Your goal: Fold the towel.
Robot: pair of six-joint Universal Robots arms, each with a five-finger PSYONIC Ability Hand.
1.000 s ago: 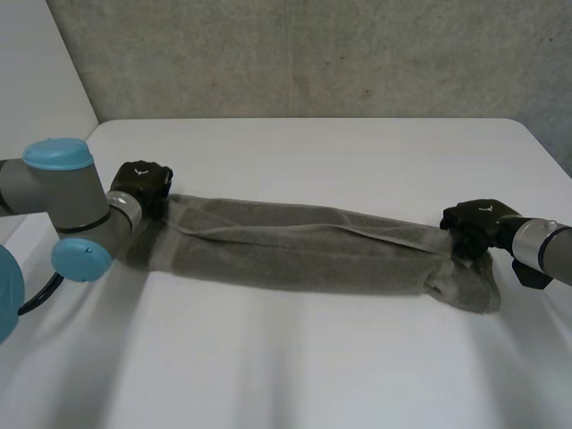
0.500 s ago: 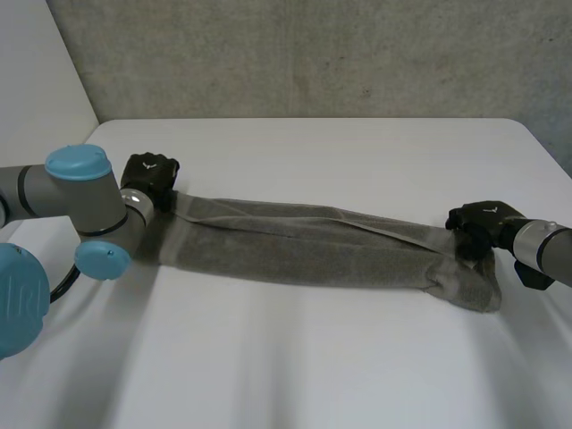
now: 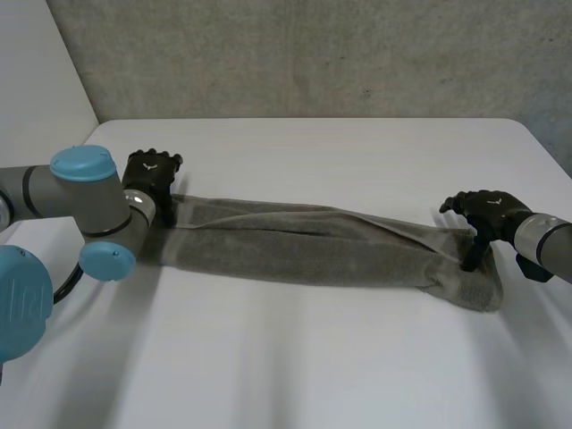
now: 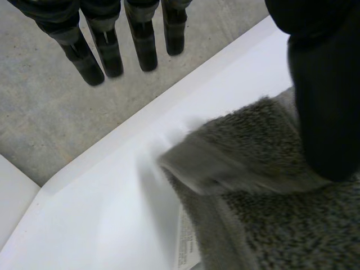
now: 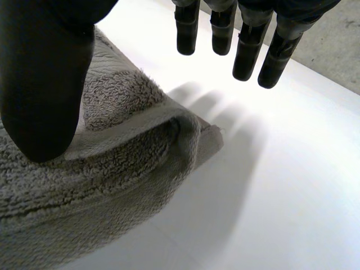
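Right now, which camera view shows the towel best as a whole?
The head view: the towel lies there end to end, a long strip on the table, the left hand at one end and the right hand at the other. The left wrist view gives one end close up; the right wrist view gives the opposite corner.

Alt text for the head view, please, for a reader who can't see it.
A grey towel, folded into a long narrow strip, lies across the white table. The left hand is at one end, the right hand, fingers open, at the other.
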